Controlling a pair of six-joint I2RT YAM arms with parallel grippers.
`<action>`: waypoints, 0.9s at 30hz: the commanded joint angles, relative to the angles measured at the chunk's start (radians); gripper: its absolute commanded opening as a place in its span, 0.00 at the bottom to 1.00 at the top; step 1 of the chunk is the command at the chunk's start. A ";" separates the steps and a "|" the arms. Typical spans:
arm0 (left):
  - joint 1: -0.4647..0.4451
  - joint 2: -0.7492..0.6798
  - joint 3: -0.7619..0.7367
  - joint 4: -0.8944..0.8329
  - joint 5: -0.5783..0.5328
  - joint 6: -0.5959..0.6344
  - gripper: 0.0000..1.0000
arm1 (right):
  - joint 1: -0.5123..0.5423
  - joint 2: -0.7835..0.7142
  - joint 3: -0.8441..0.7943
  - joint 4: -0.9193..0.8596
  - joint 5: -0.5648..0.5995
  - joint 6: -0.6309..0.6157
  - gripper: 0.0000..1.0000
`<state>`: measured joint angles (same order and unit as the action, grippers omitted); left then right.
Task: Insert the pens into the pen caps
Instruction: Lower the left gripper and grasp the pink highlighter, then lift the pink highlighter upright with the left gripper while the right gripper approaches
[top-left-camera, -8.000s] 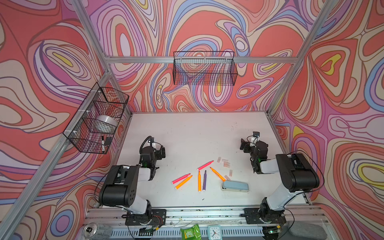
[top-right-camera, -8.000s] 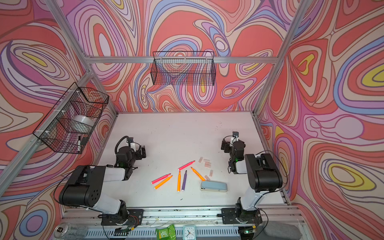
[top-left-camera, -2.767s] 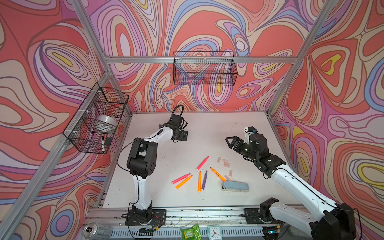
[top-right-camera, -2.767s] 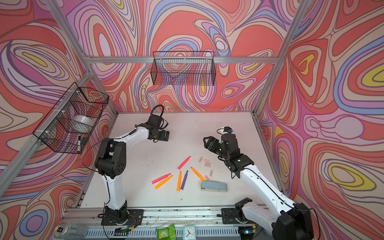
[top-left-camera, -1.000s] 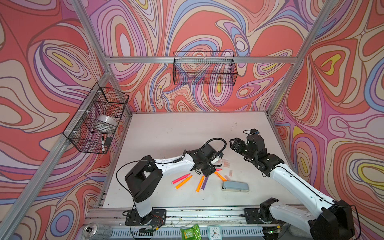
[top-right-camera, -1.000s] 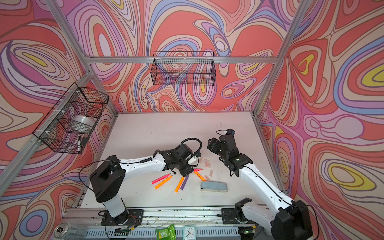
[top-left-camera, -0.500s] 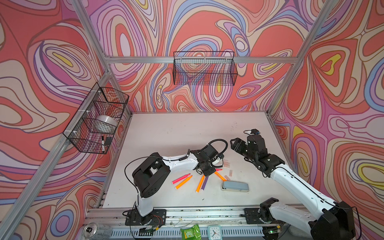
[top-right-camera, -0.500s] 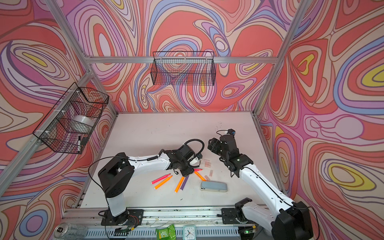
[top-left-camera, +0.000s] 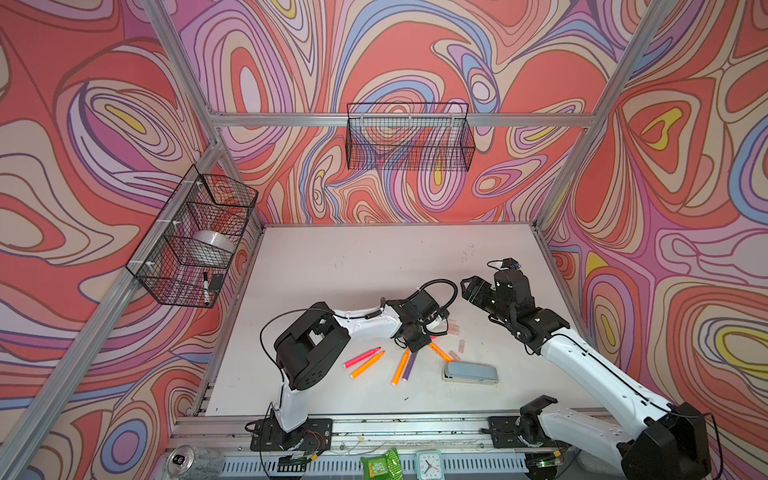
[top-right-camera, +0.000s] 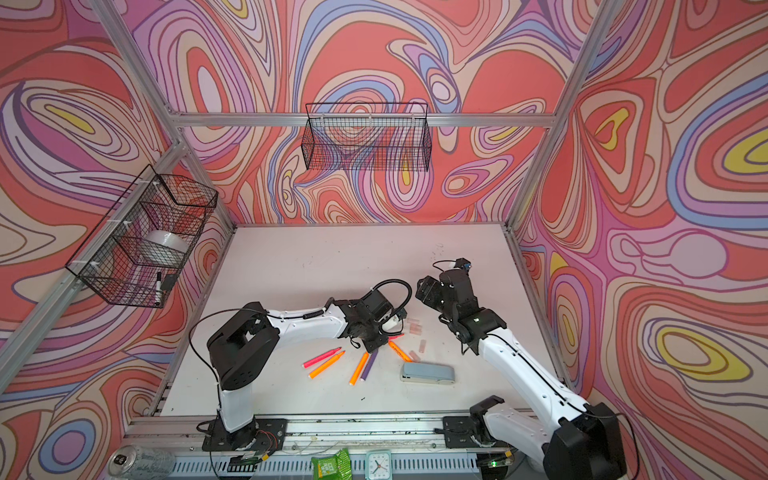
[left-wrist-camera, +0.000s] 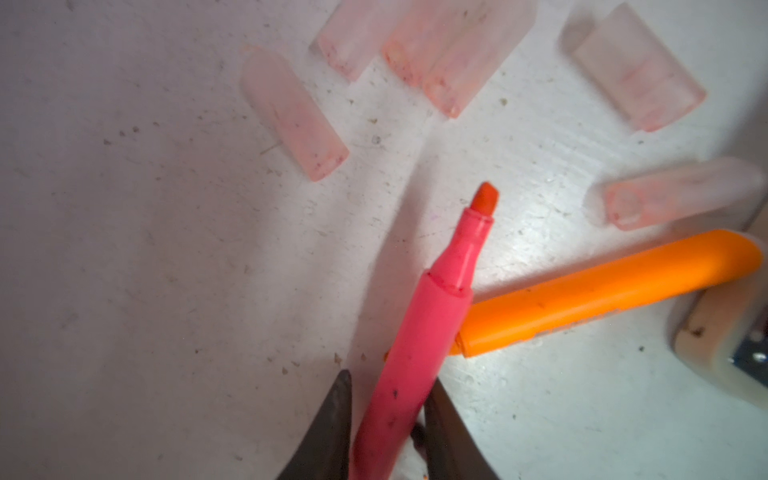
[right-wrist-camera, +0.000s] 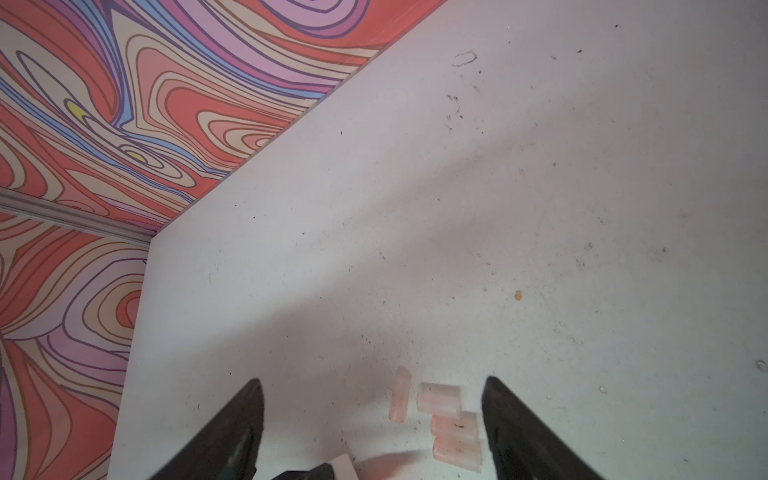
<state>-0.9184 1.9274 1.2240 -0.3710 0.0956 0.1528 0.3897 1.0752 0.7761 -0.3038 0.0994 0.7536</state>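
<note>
Three oddments, near rail: a drinks can (top-left-camera: 193, 459), a green packet (top-left-camera: 380, 465) and a small clock (top-left-camera: 428, 463) lie in front of your arm bases.
Table (top-left-camera: 353, 270): white, scuffed and speckled; swirling red, pink and purple walls close it in on the left, far and right.
Stapler (top-left-camera: 471, 372): grey-blue, lying flat at near right.
Loose pens: a loose pink pen (top-left-camera: 361, 357) and left orange pen (top-left-camera: 368, 364) lie side by side. To their right a middle orange pen (top-left-camera: 401, 365) touches the purple pen (top-left-camera: 409, 365).
Left gripper (left-wrist-camera: 388, 380): your jaws are narrow, pinched on the barrel of a pink pen (left-wrist-camera: 419, 340). The pen crosses over the right orange pen (left-wrist-camera: 602, 286), tip toward the caps.
Pen caps (left-wrist-camera: 295, 120): six pale translucent cylinders lie on the table just beyond that tip, none on a pen.
Right gripper (top-left-camera: 473, 291): your jaws are spread wide, holding nothing, above the table right of the caps.
Left basket (top-left-camera: 195, 241): wire, on the left wall; a tape roll (top-left-camera: 212, 243) sits in the middle compartment, a black-capped marker (top-left-camera: 205, 286) in the near one.
Far basket (top-left-camera: 409, 137): wire, hung on the far wall's rail.
</note>
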 joint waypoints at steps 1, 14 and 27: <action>-0.004 0.027 0.029 -0.031 -0.011 0.004 0.16 | 0.006 -0.008 0.011 -0.008 0.015 0.005 0.85; 0.006 -0.042 0.004 0.023 -0.186 -0.039 0.00 | 0.006 -0.030 0.002 -0.011 0.031 0.010 0.85; 0.132 -0.360 -0.002 0.066 -0.438 -0.263 0.00 | 0.006 -0.102 -0.027 0.007 0.035 0.011 0.84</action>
<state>-0.8032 1.6371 1.2327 -0.3420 -0.2188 -0.0135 0.3897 0.9882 0.7670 -0.3046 0.1310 0.7650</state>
